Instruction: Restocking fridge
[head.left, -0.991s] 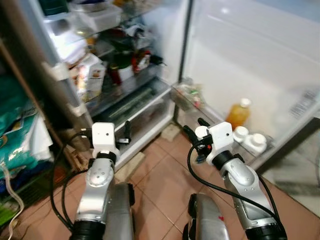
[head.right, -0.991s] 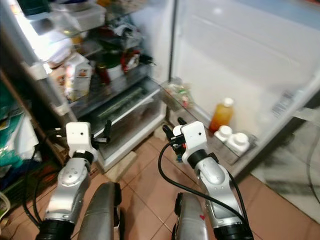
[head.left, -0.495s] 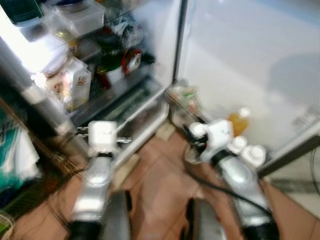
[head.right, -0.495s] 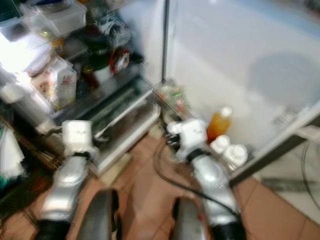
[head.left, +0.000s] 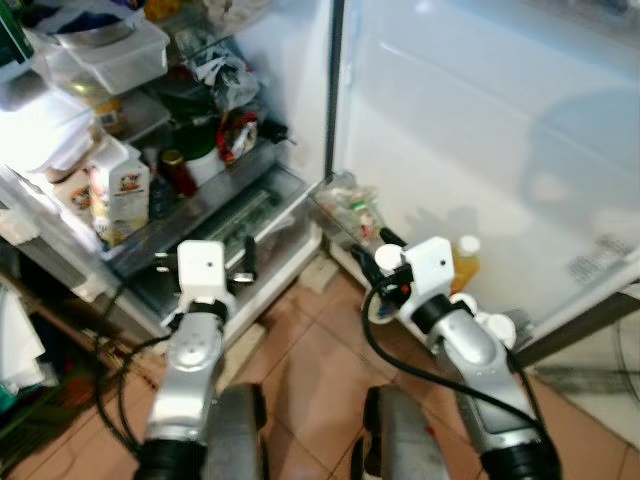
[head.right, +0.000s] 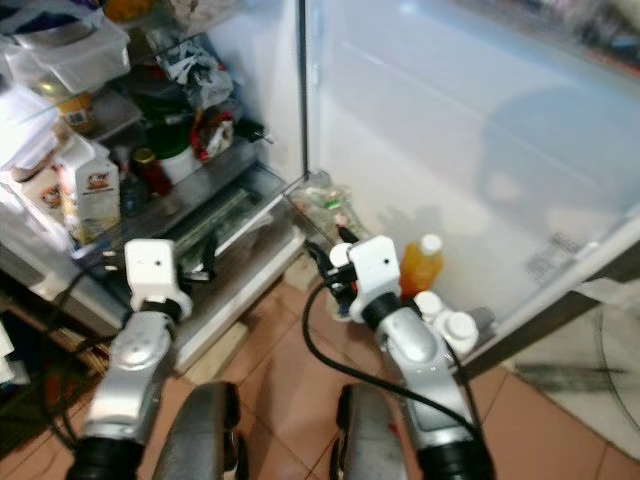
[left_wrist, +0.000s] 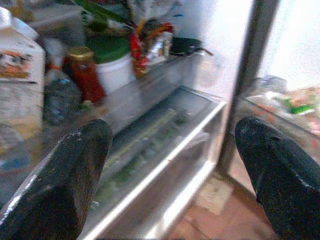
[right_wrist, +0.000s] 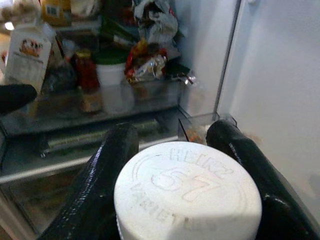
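While the robot stood before the open fridge (head.left: 300, 60), the left eye view showed both silver arms raised toward the bottom shelves, the left gripper (head.left: 250, 265) near the crisper drawer (head.left: 265, 215) and the right gripper (head.left: 385, 262) by the door shelf (head.left: 345, 205), where an orange juice bottle (head.left: 464, 258) stood just behind the wrist. From the right eye view the same layout held, with a milk carton (head.right: 85, 195) and a gold-capped jar (head.right: 148, 170) on the lit shelf. Along the left wrist view, the two black fingers (left_wrist: 70, 170) stood wide apart with nothing between them. Through the right wrist view, the fingers (right_wrist: 107, 175) clasped a Heinz bottle (right_wrist: 187, 192) just below its white cap, held well short of the shelves. That bottle was probably rigid, smooth plastic, moderately heavy if full, so a hold under the cap's ledge seemed safest against slipping.
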